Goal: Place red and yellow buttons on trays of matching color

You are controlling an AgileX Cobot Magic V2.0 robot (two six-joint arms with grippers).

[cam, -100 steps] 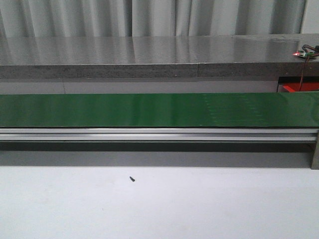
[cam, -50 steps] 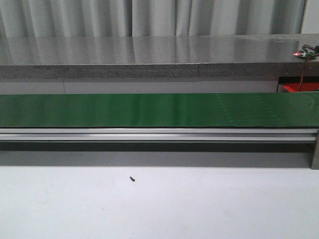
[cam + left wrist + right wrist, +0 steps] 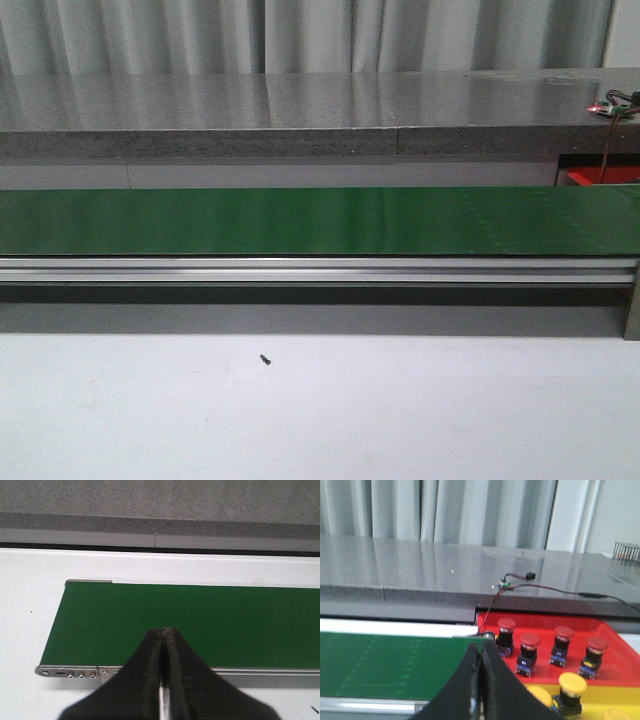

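Both pincers are pressed together, holding nothing: the left pincer [image 3: 165, 630] hangs over the bare green belt [image 3: 190, 625], the right pincer [image 3: 480, 647] near its end. Four red buttons [image 3: 530, 652] stand in the red tray [image 3: 615, 650] (three yellow buttons in the yellow tray [image 3: 615, 697]).
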